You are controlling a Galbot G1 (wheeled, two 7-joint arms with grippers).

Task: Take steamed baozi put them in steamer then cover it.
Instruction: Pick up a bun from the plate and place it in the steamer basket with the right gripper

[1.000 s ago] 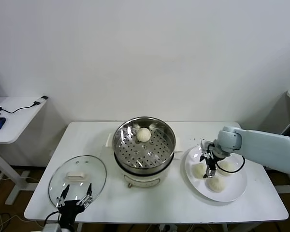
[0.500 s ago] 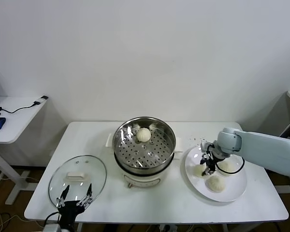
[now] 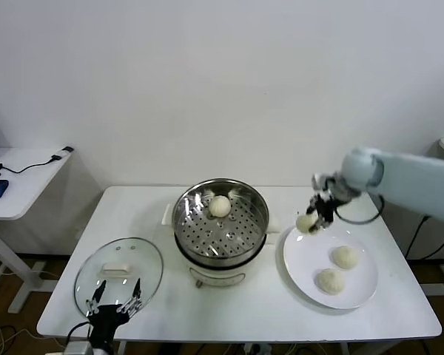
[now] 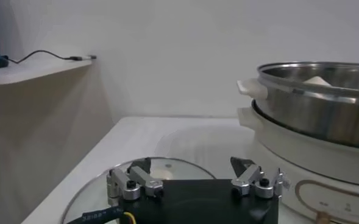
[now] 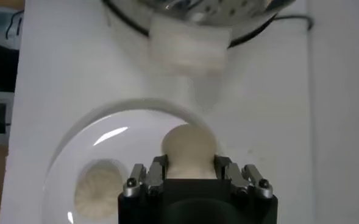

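The left gripper (image 3: 117,308) waits at the near left edge of the white table (image 3: 229,310), its fingers spread wide over the near rim of the glass lid (image 3: 119,273), which lies flat on the tabletop; it has not moved in the past second. At centre, the steamer (image 3: 220,222) sits open on its white base with one baozi in the steamer (image 3: 220,205) resting toward the back of the perforated tray. On the right, the scene has changed: the right gripper (image 3: 318,214), which a second ago was down among three buns on the white plate (image 3: 359,294), has risen clear and swung toward the pot. Its fingers are clamped on a lifted baozi (image 3: 306,222), held in the air above the plate's far-left rim, just beside the steamer. The right arm reaches in from the right edge, forearm roughly level, wrist angled downward. Two baozi left on the plate (image 3: 338,269) lie close together on its right half.
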